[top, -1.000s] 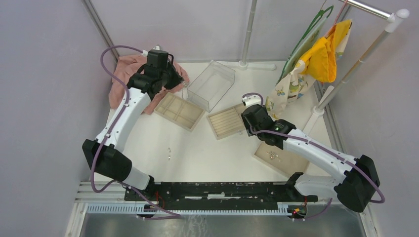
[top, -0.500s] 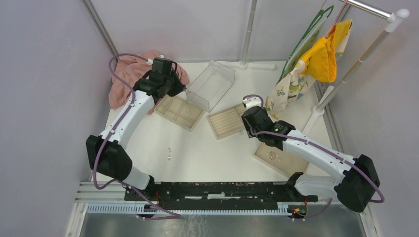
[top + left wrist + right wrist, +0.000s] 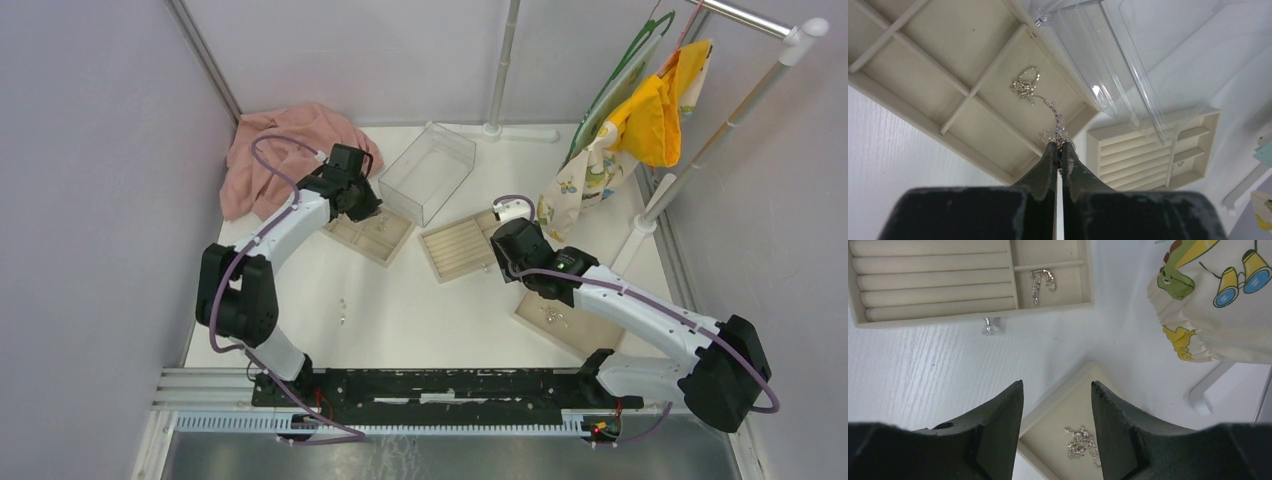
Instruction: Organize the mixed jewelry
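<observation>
No readable text or labels.

White tabletop (image 3: 420, 310) carries three beige trays: a grid tray (image 3: 385, 238) at back left, just beside a clear plastic box (image 3: 427, 172); a slotted tray (image 3: 458, 248) at centre, near the box's front corner; and a flat open tray (image 3: 585, 335) at near right. Crumpled pink cloth (image 3: 270, 150) lies in the back-left corner. On the right, a white-pole rack (image 3: 720, 130) holds a green hanger (image 3: 625, 70), a yellow cloth (image 3: 655, 115) and a dinosaur-print fabric (image 3: 580, 185), and another white pole (image 3: 505, 60) stands at the back.
</observation>
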You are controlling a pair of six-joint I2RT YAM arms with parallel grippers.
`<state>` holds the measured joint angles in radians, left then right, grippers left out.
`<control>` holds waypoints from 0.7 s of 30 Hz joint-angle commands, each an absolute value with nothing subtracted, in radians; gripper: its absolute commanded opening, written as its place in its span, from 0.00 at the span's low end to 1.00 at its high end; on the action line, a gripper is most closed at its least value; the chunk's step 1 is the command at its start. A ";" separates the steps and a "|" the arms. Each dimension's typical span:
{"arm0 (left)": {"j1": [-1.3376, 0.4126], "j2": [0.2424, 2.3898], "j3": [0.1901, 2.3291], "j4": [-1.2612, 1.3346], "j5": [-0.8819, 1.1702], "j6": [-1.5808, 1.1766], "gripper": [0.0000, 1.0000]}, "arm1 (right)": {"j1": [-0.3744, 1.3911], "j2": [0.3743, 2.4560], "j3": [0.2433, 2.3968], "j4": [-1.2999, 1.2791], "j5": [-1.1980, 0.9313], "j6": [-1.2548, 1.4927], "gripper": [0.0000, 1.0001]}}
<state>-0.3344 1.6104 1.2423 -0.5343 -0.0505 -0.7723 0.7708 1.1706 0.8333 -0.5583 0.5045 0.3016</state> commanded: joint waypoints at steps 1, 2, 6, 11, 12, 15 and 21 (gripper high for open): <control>-0.342 1.639 1.215 -0.434 -0.079 -0.782 0.02 | 0.768 1.145 0.830 -0.548 0.512 0.320 0.58; -0.343 1.642 1.207 -0.429 -0.094 -0.782 0.02 | 0.769 1.143 0.831 -0.550 0.515 0.323 0.58; -0.344 1.682 1.220 -0.452 -0.119 -0.765 0.33 | 0.768 1.135 0.830 -0.555 0.520 0.327 0.58; -0.354 1.639 1.269 -0.493 -0.133 -0.719 0.59 | 0.768 1.136 0.831 -0.557 0.516 0.329 0.58; -0.360 1.615 1.276 -0.504 -0.147 -0.704 0.62 | 0.768 1.136 0.830 -0.554 0.514 0.329 0.58; -0.369 1.521 1.255 -0.553 -0.168 -0.676 0.63 | 0.768 1.146 0.830 -0.545 0.506 0.328 0.58; -0.390 1.336 1.019 -0.632 -0.241 -0.682 0.64 | 0.768 1.161 0.825 -0.518 0.479 0.333 0.58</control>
